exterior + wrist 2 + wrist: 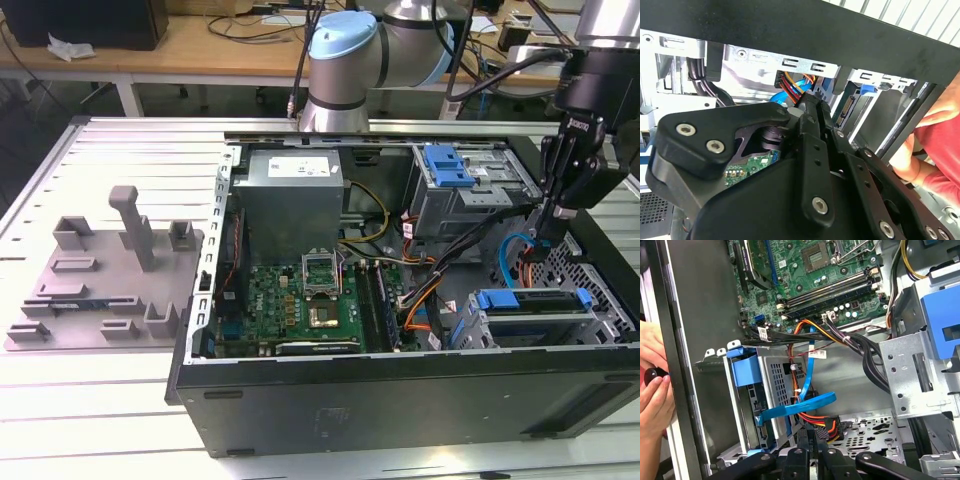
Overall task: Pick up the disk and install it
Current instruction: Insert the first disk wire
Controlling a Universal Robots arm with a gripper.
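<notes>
The slatted metal bench [120, 400] carries an open black computer case [400, 395], which covers its middle and reaches toward the edge on the exterior view's right. The robot arm [345, 60] rises behind the case at the bench's far edge. A grey moulded tray [100, 290] lies near the bench edge on the exterior view's left, just beside the case. Inside the case, a green motherboard [300, 300] lies flat on the floor.

A metal drive cage [608, 318] stands in the corner of the case closest to the bench's near edge on the exterior view's right. The disk [528, 300] sits in this cage, its blue carrier showing along the top; the first wrist view shows the carrier's blue front [746, 371] at the cage mouth.

The gripper [547, 242] hangs inside the case just beyond the cage, apart from the disk. Its fingers are drawn together in both wrist views [811, 434] [810, 102], tips beside a connector with orange and red wires [832, 429]; whether they pinch anything cannot be told. A flat blue cable [800, 407] loops nearby.

A person's hand [652, 390] rests outside the case wall.
</notes>
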